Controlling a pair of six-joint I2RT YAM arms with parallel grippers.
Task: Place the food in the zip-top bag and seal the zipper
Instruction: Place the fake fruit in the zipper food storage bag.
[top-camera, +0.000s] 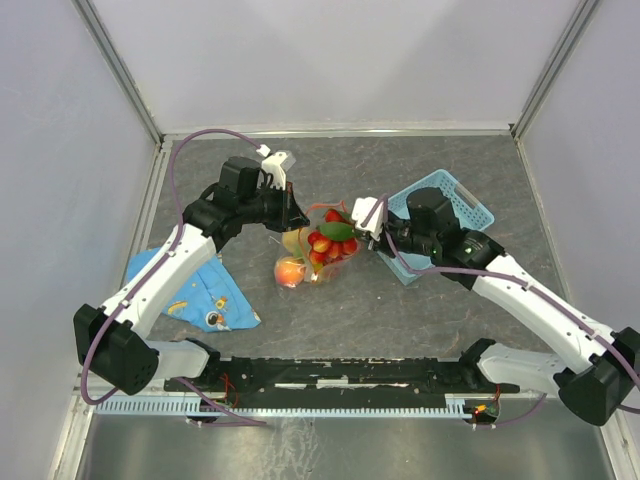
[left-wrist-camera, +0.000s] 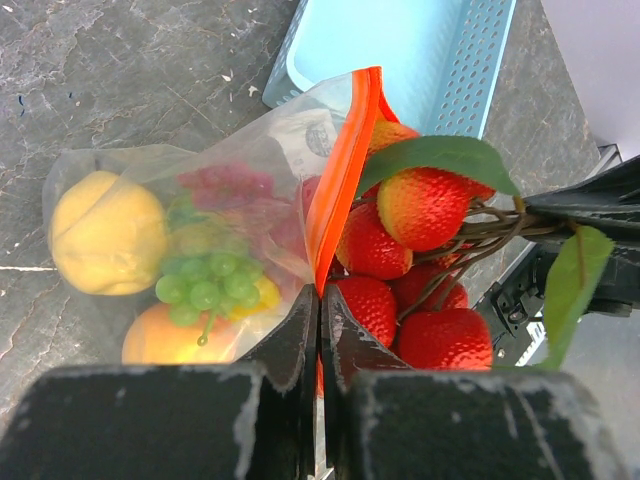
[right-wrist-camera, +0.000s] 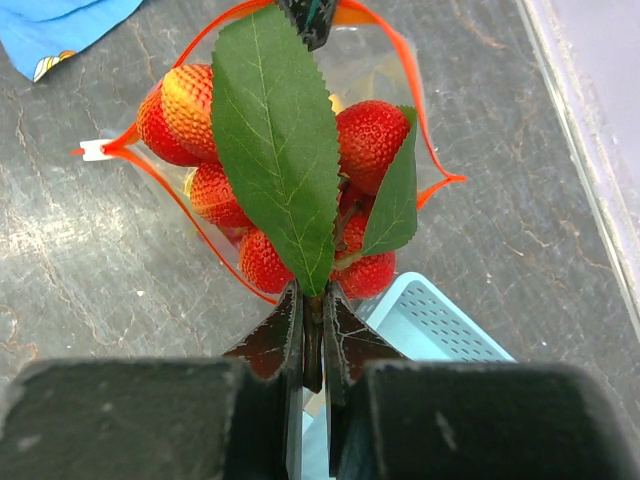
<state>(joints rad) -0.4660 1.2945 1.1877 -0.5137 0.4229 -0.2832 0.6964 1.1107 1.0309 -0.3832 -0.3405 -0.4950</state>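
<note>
The zip-top bag is held up by its rim over the middle of the table with its mouth open toward the right. Through its clear wall I see a yellow lemon, green grapes, purple grapes and a peach. My left gripper is shut on the zipper at the bag's rim. My right gripper is shut on the stem of a leafy strawberry bunch. The bunch sits in the mouth, ringed by the orange-red strip. The white slider tab is at the strip's near end.
A light-blue basket stands just behind my right gripper, close under its wrist. A blue patterned cloth lies at the left, beneath the left arm. Enclosure walls close in the back and both sides.
</note>
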